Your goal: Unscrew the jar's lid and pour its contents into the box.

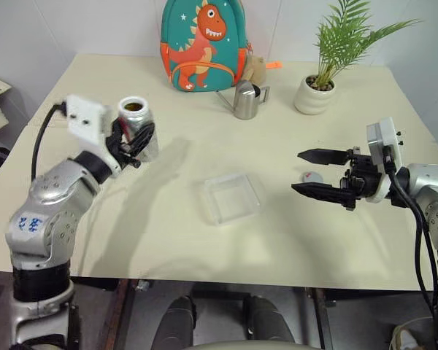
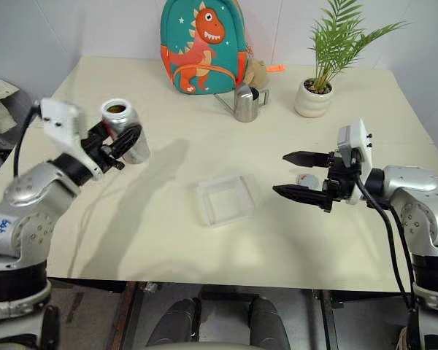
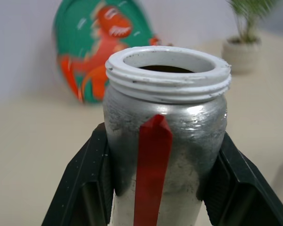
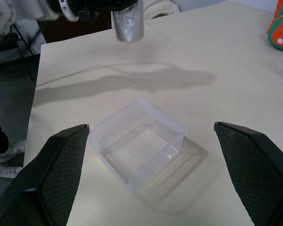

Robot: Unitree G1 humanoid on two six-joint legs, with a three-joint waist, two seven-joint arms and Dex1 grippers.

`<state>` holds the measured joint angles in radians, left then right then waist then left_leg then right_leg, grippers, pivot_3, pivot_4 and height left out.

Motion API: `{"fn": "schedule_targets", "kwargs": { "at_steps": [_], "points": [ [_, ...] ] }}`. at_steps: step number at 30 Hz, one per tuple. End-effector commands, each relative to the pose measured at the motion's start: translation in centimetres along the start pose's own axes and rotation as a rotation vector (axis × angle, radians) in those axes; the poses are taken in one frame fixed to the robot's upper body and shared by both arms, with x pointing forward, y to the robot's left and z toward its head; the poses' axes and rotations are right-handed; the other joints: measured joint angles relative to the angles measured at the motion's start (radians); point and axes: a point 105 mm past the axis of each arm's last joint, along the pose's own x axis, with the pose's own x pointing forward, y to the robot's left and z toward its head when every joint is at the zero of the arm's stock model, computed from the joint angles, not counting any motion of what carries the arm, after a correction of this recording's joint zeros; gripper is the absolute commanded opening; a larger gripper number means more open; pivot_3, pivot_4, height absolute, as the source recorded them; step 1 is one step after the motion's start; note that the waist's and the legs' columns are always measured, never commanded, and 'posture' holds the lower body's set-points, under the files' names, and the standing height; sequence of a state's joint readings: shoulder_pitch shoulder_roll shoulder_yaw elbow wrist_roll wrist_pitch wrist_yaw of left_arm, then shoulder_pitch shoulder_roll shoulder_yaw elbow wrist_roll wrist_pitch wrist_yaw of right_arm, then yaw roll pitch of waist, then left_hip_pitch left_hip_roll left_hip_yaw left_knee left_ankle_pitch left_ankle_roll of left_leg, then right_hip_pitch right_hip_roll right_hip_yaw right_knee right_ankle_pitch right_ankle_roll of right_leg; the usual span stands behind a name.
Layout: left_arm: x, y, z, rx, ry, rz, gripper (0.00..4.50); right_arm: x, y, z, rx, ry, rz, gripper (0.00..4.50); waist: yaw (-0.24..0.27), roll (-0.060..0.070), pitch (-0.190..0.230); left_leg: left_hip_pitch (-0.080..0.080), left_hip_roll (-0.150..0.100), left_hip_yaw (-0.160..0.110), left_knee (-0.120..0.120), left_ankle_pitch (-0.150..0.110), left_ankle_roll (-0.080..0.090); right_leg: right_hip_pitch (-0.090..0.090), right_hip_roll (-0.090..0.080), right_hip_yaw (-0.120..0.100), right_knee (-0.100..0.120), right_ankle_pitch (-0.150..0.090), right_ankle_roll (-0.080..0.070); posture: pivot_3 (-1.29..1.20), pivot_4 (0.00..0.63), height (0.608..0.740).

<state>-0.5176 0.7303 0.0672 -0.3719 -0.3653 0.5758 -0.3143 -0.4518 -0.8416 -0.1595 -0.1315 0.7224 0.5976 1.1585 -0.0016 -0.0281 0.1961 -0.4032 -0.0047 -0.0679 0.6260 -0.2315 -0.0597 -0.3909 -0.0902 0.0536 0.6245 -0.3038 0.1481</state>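
The jar (image 1: 137,125) is silvery and stands upright above the table's left side, with my left gripper (image 1: 133,140) shut on its body. Its white threaded mouth (image 3: 167,70) is uncovered, and something dark brown, the contents (image 1: 133,107), shows inside. The grey lid (image 1: 312,176) lies on the table at the right, just behind my right gripper (image 1: 297,171), which is open, points left and holds nothing. The clear box (image 1: 232,197) sits empty mid-table between the two grippers. From the right wrist, the box (image 4: 162,115) lies ahead of the open fingers (image 4: 61,160).
A dinosaur backpack (image 1: 203,44) stands at the table's far edge, with a steel pitcher (image 1: 246,100) in front of it. A potted plant (image 1: 315,93) is at the back right. The table's front edge (image 1: 226,275) runs some way below the box.
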Motion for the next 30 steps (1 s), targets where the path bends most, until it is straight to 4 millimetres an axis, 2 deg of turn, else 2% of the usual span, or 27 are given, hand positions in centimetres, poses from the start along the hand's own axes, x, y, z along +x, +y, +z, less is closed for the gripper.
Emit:
{"fn": "schedule_targets", "kwargs": {
  "at_steps": [1, 3, 8, 11, 13, 18, 21, 25, 30],
  "points": [
    [1.9, -2.3, 1.3, 0.327, -0.042, -0.150, 1.97, 0.1, 0.0, 0.8, -0.049, -0.021, 0.002, 4.46, 0.001, 0.000, 0.000, 0.000, 0.000, 0.001, -0.001, 0.000, 0.000, 0.000, 0.000, 0.000, 0.000, 0.000, 0.000, 0.00, 0.150, 0.740],
    [2.8, -2.8, 1.6, 0.447, -0.057, -0.184, 1.97, 0.2, 0.0, 0.7, -0.050, -0.022, 0.002, 4.46, 0.001, 0.000, 0.000, 0.000, 0.000, 0.001, -0.002, 0.000, 0.000, -0.001, 0.000, 0.000, -0.002, 0.000, 0.000, 0.00, 0.150, 0.740],
    [5.2, -6.1, 2.6, 1.111, -0.186, -0.389, 1.97, 0.3, 0.0, 0.6, -0.051, -0.027, -0.009, 4.46, 0.000, 0.000, 0.000, -0.001, 0.001, 0.001, -0.005, 0.000, 0.000, -0.002, 0.001, 0.000, -0.003, 0.000, 0.000, 0.00, 0.150, 0.740],
    [5.9, -7.4, 3.0, 1.444, -0.303, -0.480, 1.97, 0.3, 0.0, 0.5, -0.052, -0.031, -0.018, 4.46, 0.000, 0.000, 0.000, -0.001, 0.001, 0.002, -0.006, 0.000, 0.000, -0.002, 0.001, 0.002, -0.005, 0.000, 0.000, 0.00, 0.150, 0.740],
    [6.2, -8.1, 3.0, 1.598, -0.383, -0.535, 1.97, 0.3, 0.1, 0.4, -0.051, -0.035, -0.023, 4.46, 0.000, 0.000, 0.000, -0.002, 0.001, 0.002, -0.006, 0.000, 0.001, -0.003, 0.001, 0.002, -0.005, 0.000, 0.001, 0.00, 0.150, 0.740],
    [7.0, -9.4, 3.5, 1.855, -0.544, -0.619, 1.97, 0.3, 0.3, 0.2, -0.047, -0.040, -0.037, 4.46, 0.001, 0.000, 0.000, -0.002, 0.000, 0.003, -0.005, -0.001, 0.002, -0.003, 0.000, 0.003, -0.004, -0.001, 0.002, 0.00, 0.150, 0.740],
    [7.6, -9.9, 4.0, 1.991, -0.636, -0.597, 1.97, 0.3, 0.4, 0.1, -0.044, -0.041, -0.041, 4.46, 0.001, 0.000, 0.000, -0.002, 0.000, 0.004, -0.005, -0.001, 0.002, -0.003, 0.000, 0.003, -0.004, 0.000, 0.003, 0.00, 0.150, 0.740],
    [7.9, -11.7, 5.6, 2.099, -0.832, -0.524, 1.97, 0.5, 0.5, 0.0, -0.043, -0.042, -0.045, 4.46, 0.001, -0.001, 0.000, -0.002, 0.000, 0.004, -0.003, -0.001, 0.002, -0.003, 0.000, 0.004, -0.003, 0.000, 0.004, 0.00, 0.150, 0.740],
    [7.9, -12.4, 4.9, 2.158, -0.929, -0.517, 1.97, 0.5, 0.5, 0.1, -0.048, -0.047, -0.058, 4.46, -0.001, -0.001, 0.000, -0.002, 0.000, 0.004, -0.003, -0.001, 0.002, -0.003, 0.000, 0.004, -0.001, 0.000, 0.004, 0.00, 0.150, 0.740]
  ]
}}
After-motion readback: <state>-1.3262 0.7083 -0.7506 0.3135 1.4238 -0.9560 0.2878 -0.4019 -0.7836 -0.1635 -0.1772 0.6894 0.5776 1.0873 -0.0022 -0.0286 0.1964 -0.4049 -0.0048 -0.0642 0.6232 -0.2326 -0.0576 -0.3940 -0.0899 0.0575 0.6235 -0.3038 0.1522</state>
